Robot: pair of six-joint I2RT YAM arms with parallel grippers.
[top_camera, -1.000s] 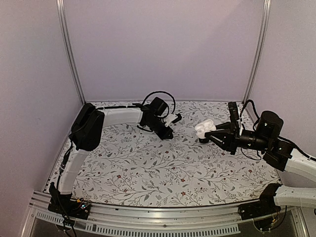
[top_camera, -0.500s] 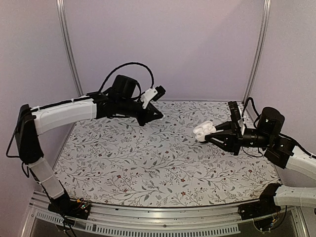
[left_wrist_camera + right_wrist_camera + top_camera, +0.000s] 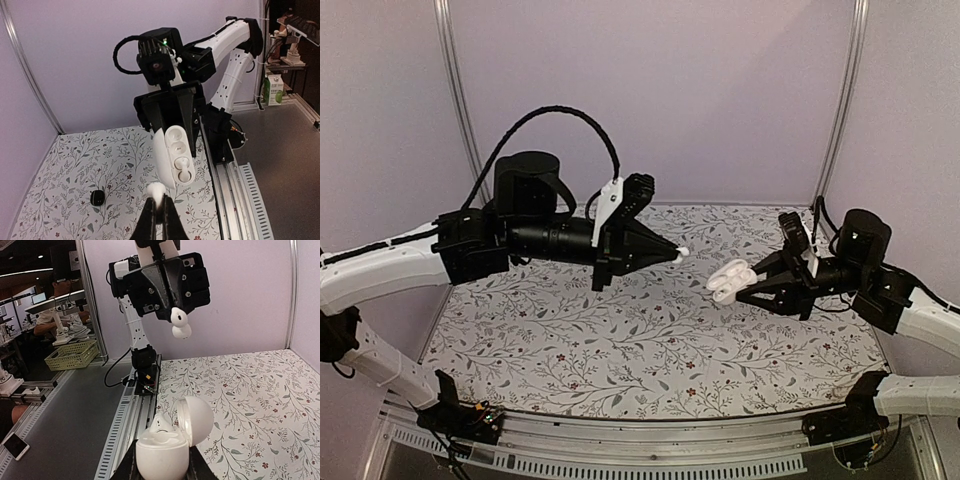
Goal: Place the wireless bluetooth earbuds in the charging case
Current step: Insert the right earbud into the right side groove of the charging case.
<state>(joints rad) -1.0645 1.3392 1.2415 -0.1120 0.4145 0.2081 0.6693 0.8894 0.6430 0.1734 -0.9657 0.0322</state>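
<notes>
My left gripper [image 3: 678, 253] is shut on a small white earbud [image 3: 156, 191], held in the air with its tip pointing at the case. The earbud also shows in the right wrist view [image 3: 180, 323], hanging from the left fingertips. My right gripper [image 3: 750, 284] is shut on a white oval charging case [image 3: 162, 457], lid open, held above the table and tilted towards the left gripper. One white earbud [image 3: 163, 426] sits in a case slot; the other slot [image 3: 176, 146] is empty. The held earbud is a short gap away from the case [image 3: 728, 278].
A small black round object [image 3: 98, 197] lies on the floral table cover [image 3: 620, 340]. Purple walls with metal posts [image 3: 460, 110] enclose the back and sides. An aluminium rail [image 3: 640, 450] runs along the near edge.
My left arm has swung up from the back of the table and moved towards the near edge with the earbud, close to the case. My right gripper has moved the case slightly towards the near edge.
</notes>
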